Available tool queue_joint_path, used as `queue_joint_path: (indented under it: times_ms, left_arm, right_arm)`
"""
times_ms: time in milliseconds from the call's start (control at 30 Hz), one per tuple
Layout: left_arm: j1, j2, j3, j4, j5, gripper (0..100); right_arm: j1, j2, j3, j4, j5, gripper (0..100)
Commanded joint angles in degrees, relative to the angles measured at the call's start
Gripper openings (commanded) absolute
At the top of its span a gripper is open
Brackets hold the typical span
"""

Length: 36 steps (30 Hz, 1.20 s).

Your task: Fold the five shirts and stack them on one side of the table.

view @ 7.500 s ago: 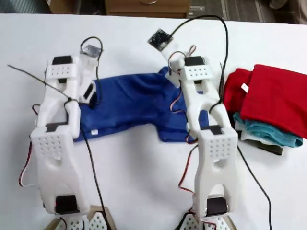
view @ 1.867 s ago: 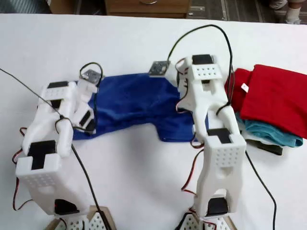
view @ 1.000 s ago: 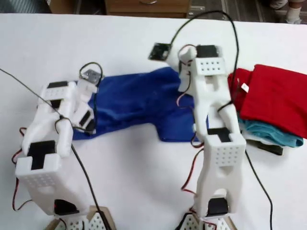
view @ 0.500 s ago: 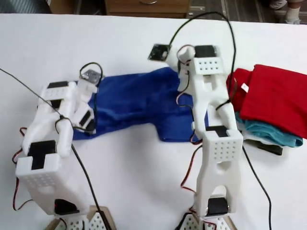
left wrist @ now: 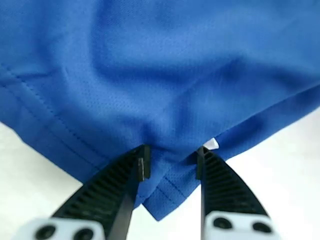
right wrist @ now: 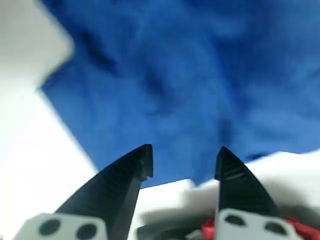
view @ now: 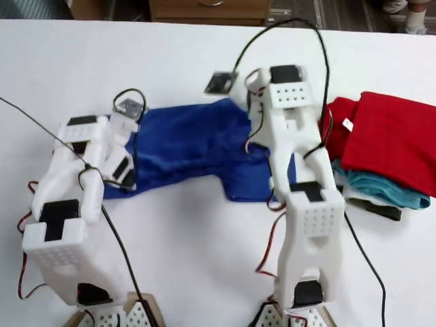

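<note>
A blue shirt point(view: 191, 146) lies crumpled across the middle of the white table point(view: 102, 61). My left gripper point(view: 125, 172) is at the shirt's near left corner. In the left wrist view its fingers point(left wrist: 142, 162) stand apart on the blue shirt point(left wrist: 165, 75), with a ridge of the hem between them, so the left gripper point(left wrist: 171, 161) is open. My right gripper point(view: 240, 102) hangs over the shirt's far right corner. In the right wrist view the right gripper point(right wrist: 184, 162) is open, with the blue shirt point(right wrist: 165, 75) beyond it.
A pile of folded shirts sits at the right side: red point(view: 388, 139) on top, teal point(view: 381, 189) under it, a dark one point(view: 385, 211) at the bottom. Black cables point(view: 286, 30) loop over the far table. A wooden cabinet point(view: 204, 8) stands beyond the far edge.
The right arm's wrist has swung a little left and nearer, but the shirt has stayed where it was. The left arm has kept still.
</note>
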Motion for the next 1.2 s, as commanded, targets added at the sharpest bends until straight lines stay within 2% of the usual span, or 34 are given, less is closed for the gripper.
queue_joint_path:
  times_ms: [0,167,400,767,1100,1167]
  left_arm:
    - [0.44,0.7,-0.48,-2.46,0.53,17]
    - [0.44,0.7,-0.48,-2.46,0.53,17]
    - [0.44,0.7,-0.48,-2.46,0.53,17]
    - [0.44,0.7,-0.48,-2.46,0.53,17]
    - [0.44,0.7,-0.48,-2.46,0.53,17]
    - [0.44,0.7,-0.48,-2.46,0.53,17]
  right_arm:
    - [-2.77,-14.29,16.62,-1.89,2.29,21.3]
    - [-5.41,-26.77,36.48,-10.77,2.64,21.2]
    - [-8.22,-29.49,51.34,-20.0,2.55,21.2]
    - [-7.87,-29.05,53.71,-25.19,2.64,21.1]
    - [-7.34,-19.91,53.01,-27.91,2.64,21.1]
    - [-6.55,-18.95,51.43,-28.26,2.37,18.5]
